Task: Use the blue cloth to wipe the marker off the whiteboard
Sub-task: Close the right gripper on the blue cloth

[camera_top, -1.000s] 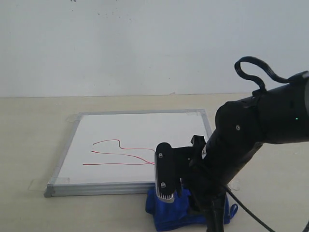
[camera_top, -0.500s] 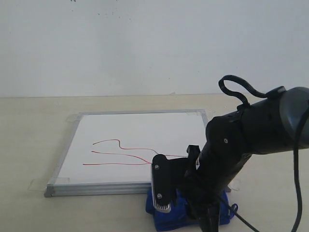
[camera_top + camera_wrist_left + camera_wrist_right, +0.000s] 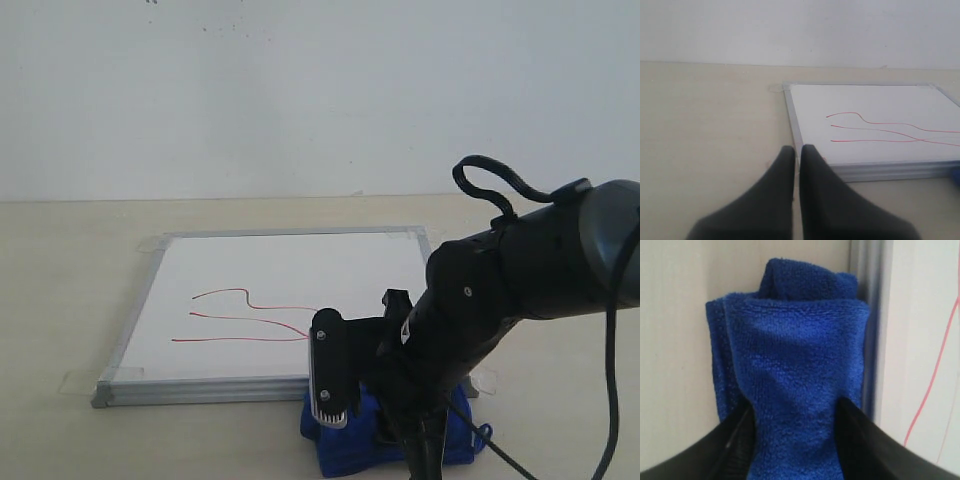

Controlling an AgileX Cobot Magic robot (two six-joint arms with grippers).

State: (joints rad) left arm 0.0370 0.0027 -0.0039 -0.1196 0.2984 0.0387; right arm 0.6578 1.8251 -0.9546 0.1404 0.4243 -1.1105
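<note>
The whiteboard lies flat on the pale counter in the middle of the exterior frame, its silver frame running around a white surface and clear tape tabs showing at its corners. The marker is a set of thin, wavy red lines on the lower left half of the board, some crossing each other, and all of them are unwiped. The blue cloth sits at the lower middle of the exterior frame, off the board, on the counter right against the board's near frame edge and toward its right-hand corner. The right claw is partly open around it: in the right wrist view the two dark fingers stand on either side of the thick, bunched cloth, which bulges between them and touches the silver frame beside it. In the exterior view the right arm fills the lower right, bent down over the cloth, with a black cable looping above it against the plain white wall. The left claw appears only in the left wrist view, where its two dark fingers stand together with just a thin slit between them and grip nothing; it hangs over bare counter near the board's corner, apart from the board.
</note>
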